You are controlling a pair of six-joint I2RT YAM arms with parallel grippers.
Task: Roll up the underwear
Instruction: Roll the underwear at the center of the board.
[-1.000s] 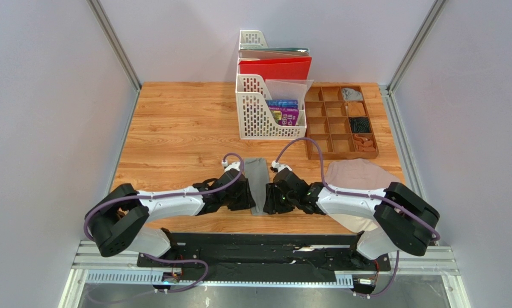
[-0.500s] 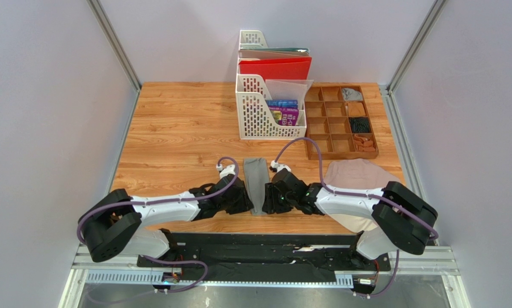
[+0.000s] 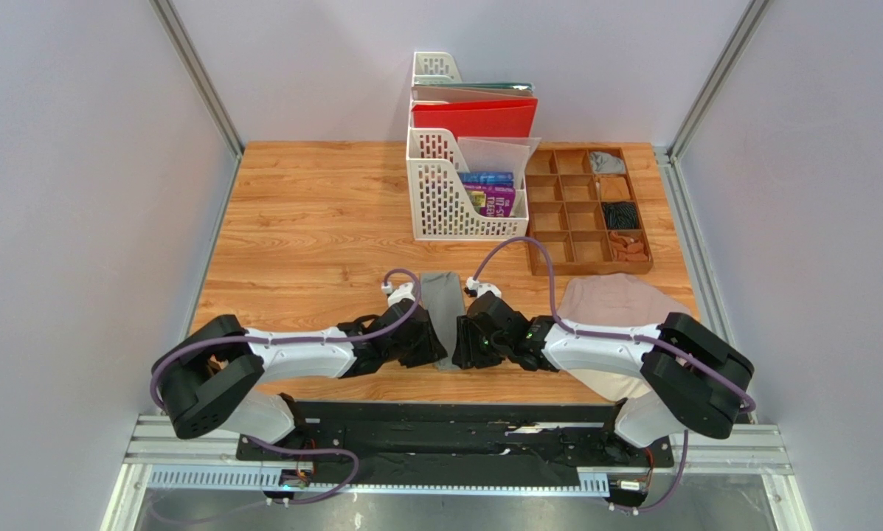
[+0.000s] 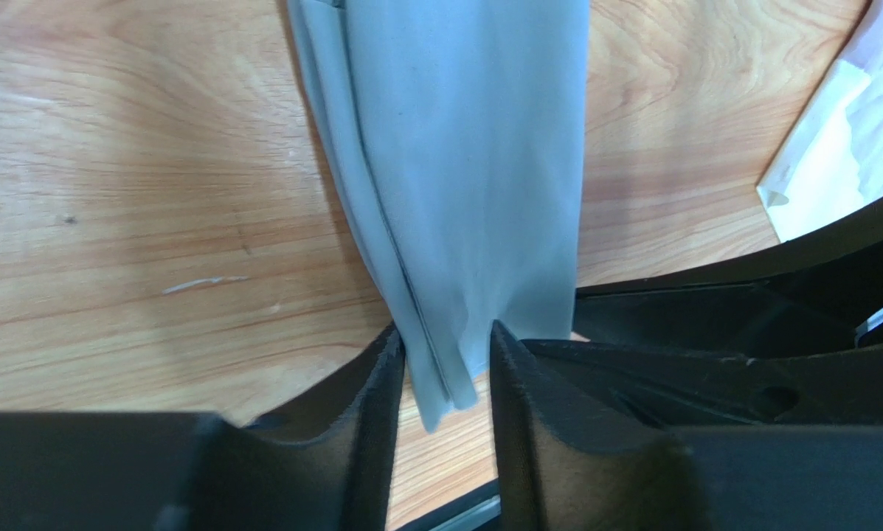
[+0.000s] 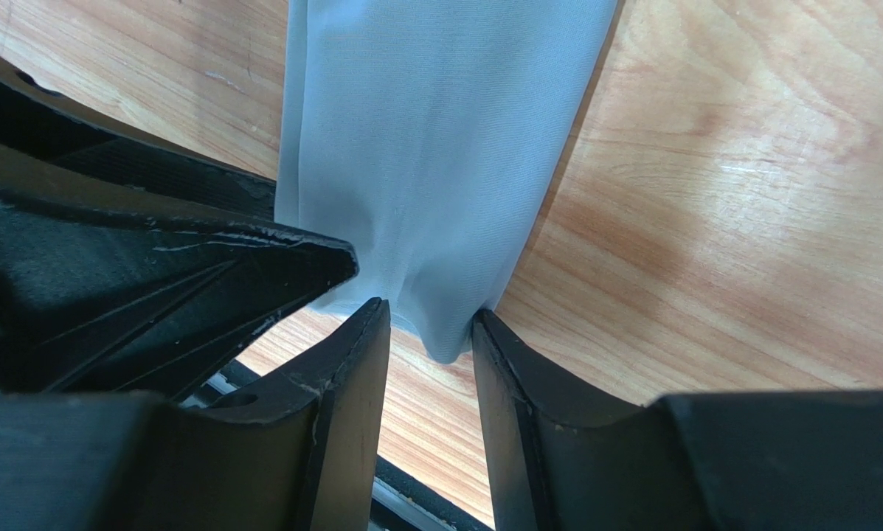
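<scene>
The grey underwear (image 3: 440,297) lies on the wooden table as a long narrow folded strip running away from me. It also shows in the left wrist view (image 4: 468,166) and the right wrist view (image 5: 435,144). My left gripper (image 3: 428,347) (image 4: 443,352) is closing on its near left corner. My right gripper (image 3: 466,347) (image 5: 431,321) is partly open around its near right corner. The two grippers nearly touch each other. The pinkish-beige underwear (image 3: 617,301) lies spread flat at the right, partly under my right arm.
A white file rack (image 3: 457,205) with a red folder and books stands behind the strip. A wooden compartment tray (image 3: 573,252) with small items sits to its right. A black rail (image 3: 457,426) runs along the near table edge.
My left gripper drew a little leftward off the strip's end, then came back onto its corner. My right gripper stayed at the other corner. The strip has barely moved.
</scene>
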